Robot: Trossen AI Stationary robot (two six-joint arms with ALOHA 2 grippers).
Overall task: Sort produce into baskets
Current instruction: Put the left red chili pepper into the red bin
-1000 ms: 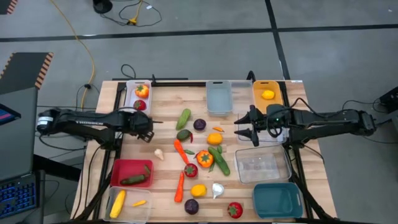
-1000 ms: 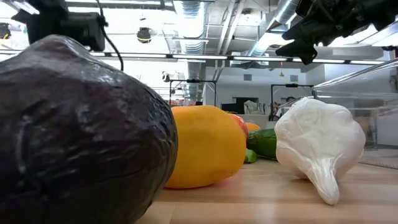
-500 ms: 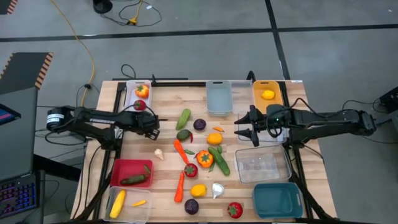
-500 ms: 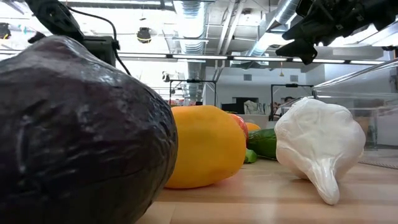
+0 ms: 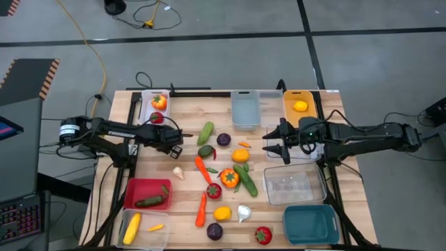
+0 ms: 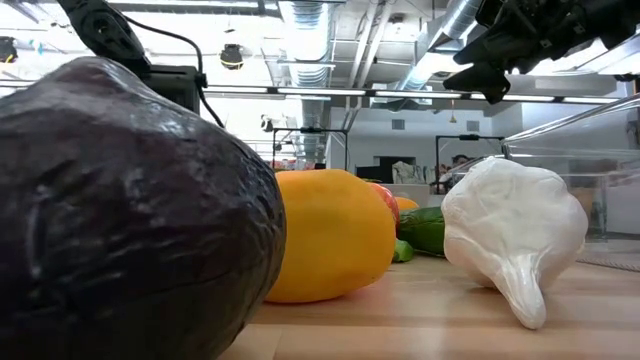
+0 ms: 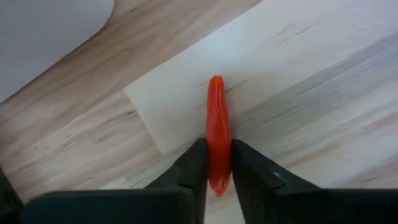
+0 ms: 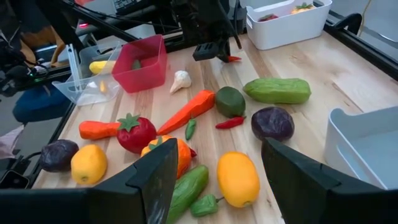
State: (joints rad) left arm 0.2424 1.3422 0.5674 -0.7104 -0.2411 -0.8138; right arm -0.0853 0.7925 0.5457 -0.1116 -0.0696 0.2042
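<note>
The left pincer (image 5: 175,148), left of centre in the high view, is clamped on a small red chili (image 7: 217,134), down at the wooden surface (image 5: 188,111). The right pincer (image 5: 268,148), right of centre, hangs with its 2 fingers parted and nothing between them, beside loose produce (image 5: 230,177).

Grey floor around my wooden table (image 5: 188,104)

Yellow cable (image 5: 97,52) trails at ten o'clock; ceiling ducts (image 6: 440,30) and strip lights (image 6: 310,20) overhead in the room behind.
</note>
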